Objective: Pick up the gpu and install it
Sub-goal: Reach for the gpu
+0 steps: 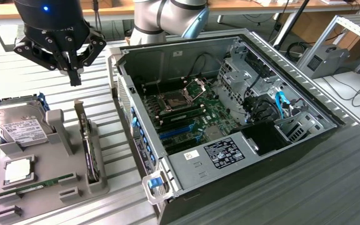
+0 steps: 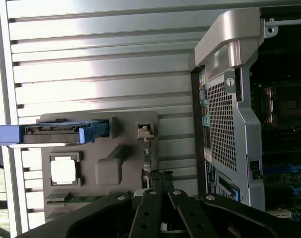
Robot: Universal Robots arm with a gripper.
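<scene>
Gpu (image 1: 91, 152), a slim black card, stands on edge in its grey tray (image 1: 56, 131), probably for easy grabbing, near the pressed-together black end effector (image 1: 74, 77).

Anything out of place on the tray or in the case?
Nothing stands out. The gpu stands on edge in the tray, the hard drive leans in its cradle, and nothing looks loose in the open case.

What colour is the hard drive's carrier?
The carrier is blue, best seen in the wrist view.
</scene>
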